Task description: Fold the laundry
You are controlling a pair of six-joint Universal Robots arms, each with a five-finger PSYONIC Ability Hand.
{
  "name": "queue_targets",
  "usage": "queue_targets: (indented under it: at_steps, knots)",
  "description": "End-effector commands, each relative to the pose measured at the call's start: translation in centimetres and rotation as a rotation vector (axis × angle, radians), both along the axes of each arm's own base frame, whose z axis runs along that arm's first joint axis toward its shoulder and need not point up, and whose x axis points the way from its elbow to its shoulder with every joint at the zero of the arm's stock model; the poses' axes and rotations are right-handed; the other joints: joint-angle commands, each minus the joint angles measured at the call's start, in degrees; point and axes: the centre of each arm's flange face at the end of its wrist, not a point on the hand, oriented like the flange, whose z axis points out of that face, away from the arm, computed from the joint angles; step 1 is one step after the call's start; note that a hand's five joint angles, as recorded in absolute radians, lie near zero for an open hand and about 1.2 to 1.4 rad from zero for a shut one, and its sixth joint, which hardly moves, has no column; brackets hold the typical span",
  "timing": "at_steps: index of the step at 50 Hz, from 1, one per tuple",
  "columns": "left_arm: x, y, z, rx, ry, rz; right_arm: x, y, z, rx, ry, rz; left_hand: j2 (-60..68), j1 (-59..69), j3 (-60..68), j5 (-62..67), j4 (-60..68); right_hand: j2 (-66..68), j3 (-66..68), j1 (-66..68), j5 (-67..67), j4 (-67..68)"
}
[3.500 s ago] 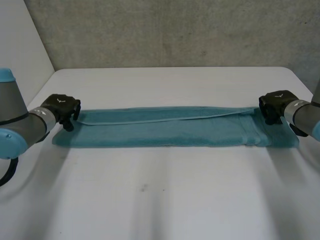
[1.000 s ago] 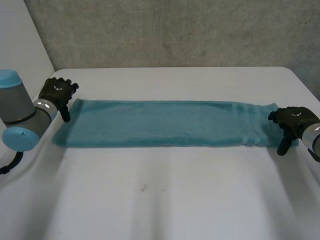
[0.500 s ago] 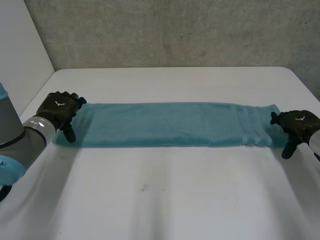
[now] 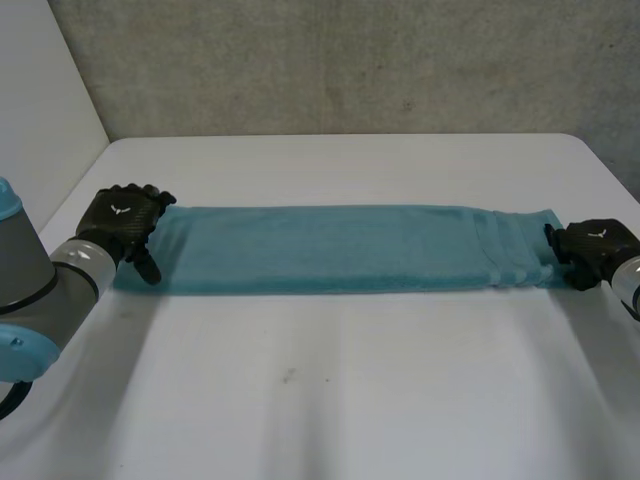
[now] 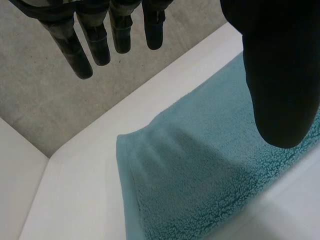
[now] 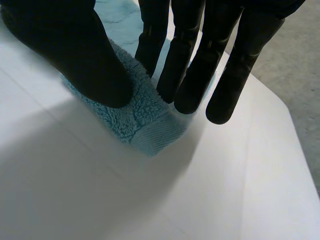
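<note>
Teal towel (image 4: 330, 248): terry cloth, looped fluffy pile, flat-woven hem band. White table (image 4: 330, 400): smooth, matt. Grey wall (image 4: 330, 60): rough concrete. My right hand (image 6: 75, 55): matt black.

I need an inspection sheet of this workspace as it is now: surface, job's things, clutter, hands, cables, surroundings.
surface: white table, a small dark mark on its near part
job's things: teal towel, folded into a long strip, lying flat across the table
clutter: nothing seen
hands: left hand open, fingers straight, over the towel's left end; right hand pinches the towel's right end corner between thumb and fingers
cables: a black cable at my left arm
surroundings: grey wall behind the table; white panel at its left
</note>
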Motion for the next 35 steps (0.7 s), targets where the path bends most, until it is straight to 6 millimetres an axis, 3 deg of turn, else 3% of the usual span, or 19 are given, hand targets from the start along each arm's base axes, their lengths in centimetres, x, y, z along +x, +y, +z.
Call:
queue_targets:
  at_steps: [1, 4, 5, 6, 7, 10, 14, 17, 19, 21, 26, 28, 31, 32, 35]
  knots:
    - [0.0, 0.1, 0.1, -0.001, 0.000, 0.001, -3.1, -1.7, 1.1, -0.055, 0.074, -0.161, 0.34, 0.21, -0.31, -0.62, 0.29, 12.53, 12.62, 25.30, 15.00, 12.11]
    - [0.1, 0.1, 0.2, -0.003, 0.000, 0.001, -5.9, -2.9, 2.0, -0.082, 0.133, -0.267, 0.34, 0.21, -0.31, -0.62, 0.29, 12.53, 12.62, 25.30, 15.00, 12.11]
    - [0.1, 0.1, 0.2, -0.004, 0.001, 0.001, -5.9, -2.9, 2.0, -0.082, 0.133, -0.267, 0.34, 0.21, -0.31, -0.62, 0.29, 12.53, 12.62, 25.30, 15.00, 12.11]
    - [0.1, 0.1, 0.3, -0.006, 0.001, 0.001, -8.2, -3.8, 2.7, -0.106, 0.192, -0.331, 0.34, 0.21, -0.31, -0.62, 0.29, 12.53, 12.62, 25.30, 15.00, 12.11]
    - [0.1, 0.1, 0.4, -0.007, 0.001, 0.002, -9.1, -4.0, 3.0, -0.112, 0.217, -0.349, 0.34, 0.21, -0.31, -0.62, 0.29, 12.53, 12.62, 25.30, 15.00, 12.11]
    - [0.1, 0.3, 0.4, -0.007, 0.001, 0.002, -10.4, -4.6, 3.7, -0.133, 0.300, -0.362, 0.34, 0.21, -0.31, -0.62, 0.29, 12.53, 12.62, 25.30, 15.00, 12.11]
    - [0.1, 0.4, 0.4, -0.005, 0.002, 0.001, -10.2, -5.1, 4.9, -0.172, 0.295, -0.357, 0.34, 0.21, -0.31, -0.62, 0.29, 12.53, 12.62, 25.30, 15.00, 12.11]
    - [0.1, 0.4, 0.5, -0.007, 0.001, 0.001, -8.9, -5.3, 5.6, -0.197, 0.237, -0.342, 0.34, 0.21, -0.31, -0.62, 0.29, 12.53, 12.62, 25.30, 15.00, 12.11]
    - [0.2, 0.4, 0.5, -0.008, 0.002, 0.004, -7.1, -5.4, 6.4, -0.221, 0.188, -0.306, 0.34, 0.21, -0.31, -0.62, 0.29, 12.53, 12.62, 25.30, 15.00, 12.11]
    - [0.1, 0.4, 0.5, -0.009, 0.001, 0.002, -1.9, -4.8, 8.2, -0.277, 0.095, -0.174, 0.34, 0.21, -0.31, -0.62, 0.29, 12.53, 12.62, 25.30, 15.00, 12.11]
    - [0.3, 0.3, 0.6, -0.010, 0.003, 0.007, 5.0, -3.1, 9.7, -0.319, 0.013, 0.023, 0.34, 0.21, -0.31, -0.62, 0.29, 12.53, 12.62, 25.30, 15.00, 12.11]
    - [0.3, 0.3, 0.6, -0.010, 0.003, 0.009, 11.2, -0.9, 11.2, -0.364, -0.034, 0.175, 0.34, 0.21, -0.31, -0.62, 0.29, 12.53, 12.62, 25.30, 15.00, 12.11]
    - [0.4, 0.2, 0.6, -0.010, 0.003, 0.012, 15.6, 1.2, 12.2, -0.394, -0.070, 0.277, 0.34, 0.21, -0.31, -0.62, 0.29, 12.53, 12.62, 25.30, 15.00, 12.11]
    - [0.4, 0.2, 0.6, -0.010, 0.003, 0.012, 18.2, 2.6, 12.3, -0.400, -0.095, 0.340, 0.34, 0.21, -0.31, -0.62, 0.29, 12.53, 12.62, 25.30, 15.00, 12.11]
    - [0.5, 0.2, 0.6, -0.011, 0.004, 0.017, 22.0, 4.7, 11.3, -0.386, -0.130, 0.437, 0.34, 0.21, -0.31, -0.62, 0.29, 12.53, 12.62, 25.30, 15.00, 12.11]
